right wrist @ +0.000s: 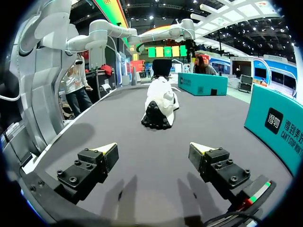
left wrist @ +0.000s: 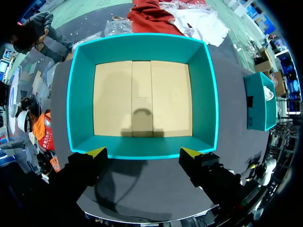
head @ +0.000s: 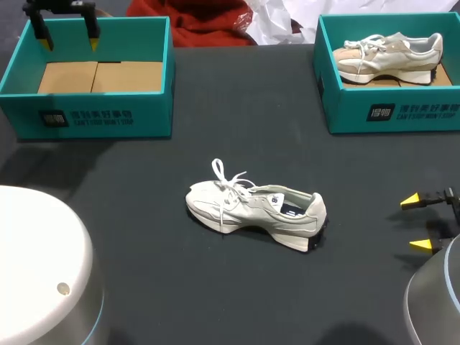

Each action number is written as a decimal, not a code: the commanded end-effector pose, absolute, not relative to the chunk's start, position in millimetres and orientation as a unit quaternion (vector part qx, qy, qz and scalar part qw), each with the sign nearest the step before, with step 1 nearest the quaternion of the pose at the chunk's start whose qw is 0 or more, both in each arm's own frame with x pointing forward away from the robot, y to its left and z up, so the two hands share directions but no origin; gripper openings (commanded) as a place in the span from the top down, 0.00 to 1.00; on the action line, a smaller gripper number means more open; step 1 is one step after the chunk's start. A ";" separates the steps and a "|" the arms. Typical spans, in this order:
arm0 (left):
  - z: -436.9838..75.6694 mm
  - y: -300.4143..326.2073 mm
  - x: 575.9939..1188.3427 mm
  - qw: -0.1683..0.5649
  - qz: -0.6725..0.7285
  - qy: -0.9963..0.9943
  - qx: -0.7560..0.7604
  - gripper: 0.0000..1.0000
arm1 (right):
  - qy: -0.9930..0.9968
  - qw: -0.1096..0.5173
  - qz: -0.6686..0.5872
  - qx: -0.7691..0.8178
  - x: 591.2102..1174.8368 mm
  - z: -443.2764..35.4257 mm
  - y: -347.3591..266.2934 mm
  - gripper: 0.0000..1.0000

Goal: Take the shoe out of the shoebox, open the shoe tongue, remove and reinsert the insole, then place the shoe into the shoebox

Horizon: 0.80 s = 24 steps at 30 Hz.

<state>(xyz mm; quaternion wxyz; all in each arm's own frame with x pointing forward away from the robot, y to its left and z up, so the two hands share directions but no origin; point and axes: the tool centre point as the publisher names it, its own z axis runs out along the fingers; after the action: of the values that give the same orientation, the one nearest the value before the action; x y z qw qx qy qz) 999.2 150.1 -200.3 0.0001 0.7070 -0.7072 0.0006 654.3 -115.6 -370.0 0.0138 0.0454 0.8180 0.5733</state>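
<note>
Cream shoe (head: 255, 212), loose white laces, dark heel tread; left gripper (head: 68, 39) well beyond its toe, right gripper (head: 415, 223) past its heel, both spread.

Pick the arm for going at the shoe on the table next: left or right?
Right, probably. The right gripper sits open, low at the table, facing the heel of the shoe with nothing between them. The left gripper hangs open over the empty shoebox at the far corner, farther off.
</note>
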 end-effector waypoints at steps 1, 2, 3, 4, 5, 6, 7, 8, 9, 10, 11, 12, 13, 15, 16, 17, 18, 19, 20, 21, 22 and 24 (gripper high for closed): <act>-200.1 150.1 999.4 0.000 0.000 -0.707 0.707 0.00 | 0.817 0.014 0.575 0.044 655.5 -371.0 -114.1 0.00; -200.1 150.1 999.4 0.000 0.000 -0.707 0.707 0.00 | 0.817 0.014 0.575 0.044 655.7 -371.2 -113.4 0.00; -200.1 150.1 999.4 0.000 0.000 -0.707 0.707 0.00 | 0.817 0.013 0.575 0.044 655.9 -371.5 -112.8 0.00; -200.1 150.1 999.4 0.000 0.000 -0.707 0.707 0.00 | 0.818 0.013 0.574 0.044 655.9 -371.7 -112.3 0.00; -200.1 150.1 999.4 0.000 0.000 -0.707 0.707 0.00 | 0.818 0.012 0.574 0.044 655.9 -371.9 -111.9 0.00; -200.1 150.1 999.4 0.000 0.000 -0.707 0.707 0.00 | 0.818 0.012 0.573 0.046 655.8 -372.3 -111.3 0.00; -200.1 150.1 999.4 0.000 0.000 -0.707 0.707 0.00 | 0.818 0.012 0.573 0.048 655.6 -372.7 -110.6 0.00; -200.1 150.1 999.4 0.000 0.000 -0.707 0.707 0.00 | 0.818 0.012 0.573 0.050 655.2 -372.9 -109.9 0.00; -200.1 150.1 999.4 0.000 0.000 -0.707 0.707 0.00 | 0.818 0.012 0.573 0.054 654.7 -373.3 -108.6 0.00; -200.1 150.1 999.4 0.000 0.000 -0.707 0.707 0.00 | 0.818 0.012 0.572 0.058 654.3 -374.0 -107.4 0.00; -200.1 150.1 999.4 0.000 0.000 -0.707 0.707 0.00 | 0.817 0.014 0.574 0.060 653.8 -374.5 -106.4 0.00; -200.1 150.1 999.4 0.000 0.000 -0.707 0.707 0.00 | 0.816 0.015 0.574 0.063 652.9 -375.1 -105.0 0.00; -200.1 150.1 999.4 0.000 0.000 -0.707 0.707 0.00 | 0.816 0.016 0.574 0.067 652.1 -375.6 -103.6 0.00; -200.1 150.1 999.4 0.000 0.000 -0.707 0.707 0.00 | 0.814 0.021 0.576 0.074 650.3 -376.0 -101.0 0.00; -200.1 150.1 999.4 0.000 0.000 -0.707 0.707 0.00 | 0.814 0.022 0.576 0.076 649.4 -376.0 -99.1 0.00; -200.1 150.1 999.4 0.000 0.000 -0.707 0.707 0.00 | 0.813 0.025 0.577 0.080 648.5 -375.7 -97.1 0.00; -200.1 150.1 999.4 0.000 0.000 -0.707 0.707 0.00 | 0.812 0.027 0.577 0.082 647.5 -375.3 -95.0 0.00; -200.1 150.1 999.4 0.000 0.000 -0.707 0.707 0.00 | 0.813 0.030 0.576 0.083 646.3 -374.7 -92.7 0.00; -200.1 150.1 999.4 0.000 0.000 -0.707 0.707 0.00 | 0.812 0.033 0.577 0.086 645.4 -374.1 -91.0 0.00; -200.1 150.1 999.4 0.000 0.000 -0.707 0.707 0.00 | 0.811 0.036 0.577 0.088 644.4 -373.6 -89.2 0.00; -200.1 150.1 999.4 0.000 0.000 -0.707 0.707 0.00 | 0.811 0.039 0.577 0.090 643.5 -373.2 -86.8 0.00; -200.1 150.1 999.4 0.000 0.000 -0.707 0.707 0.00 | 0.810 0.043 0.578 0.092 642.2 -372.6 -81.4 0.00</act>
<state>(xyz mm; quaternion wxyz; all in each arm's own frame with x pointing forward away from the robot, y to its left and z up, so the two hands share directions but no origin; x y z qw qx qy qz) 999.2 150.1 -200.3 0.0001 0.7070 -0.7072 0.0006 650.1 -89.5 -375.8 0.0263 0.0811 0.8074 0.5838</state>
